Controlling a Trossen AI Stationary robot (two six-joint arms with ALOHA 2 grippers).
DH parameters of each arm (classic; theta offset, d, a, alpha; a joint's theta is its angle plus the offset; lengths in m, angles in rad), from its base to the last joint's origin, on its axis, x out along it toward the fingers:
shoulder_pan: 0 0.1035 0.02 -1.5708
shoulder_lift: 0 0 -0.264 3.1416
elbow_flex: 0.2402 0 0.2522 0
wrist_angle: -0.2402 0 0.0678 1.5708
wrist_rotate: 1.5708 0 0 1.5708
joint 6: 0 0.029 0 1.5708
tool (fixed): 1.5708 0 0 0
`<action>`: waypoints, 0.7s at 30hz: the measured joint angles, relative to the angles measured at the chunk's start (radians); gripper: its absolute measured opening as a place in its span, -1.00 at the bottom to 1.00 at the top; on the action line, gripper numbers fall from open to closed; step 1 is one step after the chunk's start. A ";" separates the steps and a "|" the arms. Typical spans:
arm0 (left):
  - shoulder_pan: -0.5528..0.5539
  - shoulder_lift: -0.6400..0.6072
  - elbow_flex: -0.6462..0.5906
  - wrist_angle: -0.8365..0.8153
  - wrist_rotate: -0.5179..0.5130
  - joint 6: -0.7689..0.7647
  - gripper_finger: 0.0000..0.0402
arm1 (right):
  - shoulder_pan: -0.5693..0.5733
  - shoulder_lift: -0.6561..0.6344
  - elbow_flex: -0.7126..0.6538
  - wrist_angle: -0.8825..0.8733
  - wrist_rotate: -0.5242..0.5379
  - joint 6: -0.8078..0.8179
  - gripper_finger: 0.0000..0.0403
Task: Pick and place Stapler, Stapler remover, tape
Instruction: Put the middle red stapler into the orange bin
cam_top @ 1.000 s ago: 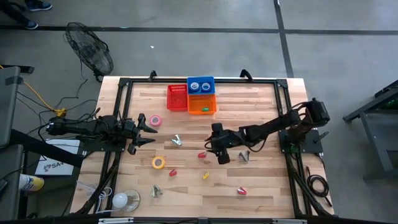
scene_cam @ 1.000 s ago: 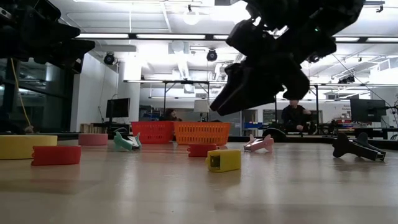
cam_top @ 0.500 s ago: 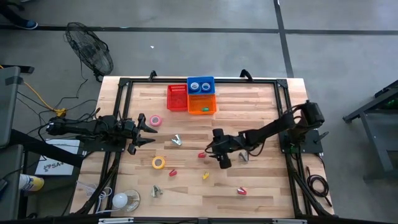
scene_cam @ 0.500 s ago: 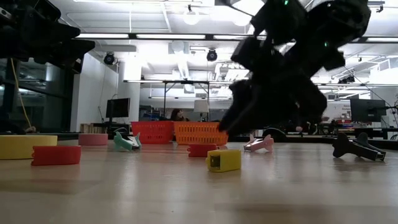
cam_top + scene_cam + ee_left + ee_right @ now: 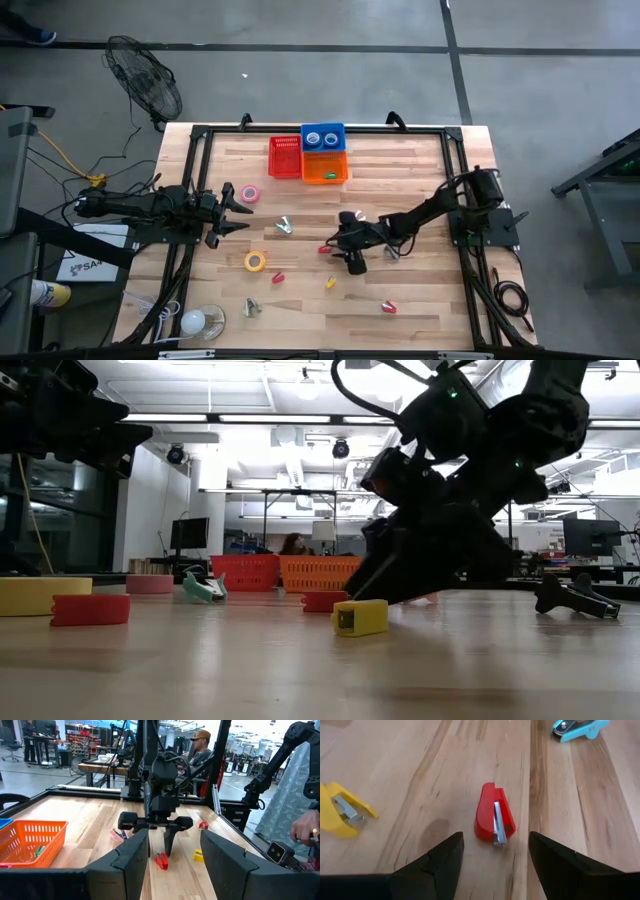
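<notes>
A red stapler (image 5: 493, 820) lies on the table (image 5: 420, 290) near its middle, just ahead of the right gripper (image 5: 492, 857), whose fingers (image 5: 432, 865) are spread wide with nothing between them and not touching it. In the high view the right gripper (image 5: 338, 249) sits low over the wood beside this stapler (image 5: 324, 248). A yellow stapler (image 5: 342, 810) and a teal stapler remover lie nearby. Pink tape (image 5: 249, 193) and yellow tape (image 5: 255, 261) rest toward the left gripper (image 5: 238, 212), which waits at the table's left edge, fingers released. Red (image 5: 285, 158), orange (image 5: 324, 166) and blue (image 5: 323, 137) baskets stand at the far side.
</notes>
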 joint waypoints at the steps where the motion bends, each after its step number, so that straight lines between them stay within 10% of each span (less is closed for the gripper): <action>1: 0.000 0.000 0.000 0.000 0.000 0.000 -0.11 | -0.002 0.004 0.000 0.009 -0.004 -0.001 0.08; 21: 0.000 0.000 0.000 0.000 0.000 0.000 -0.11 | -0.032 0.040 0.004 0.102 -0.100 0.004 0.08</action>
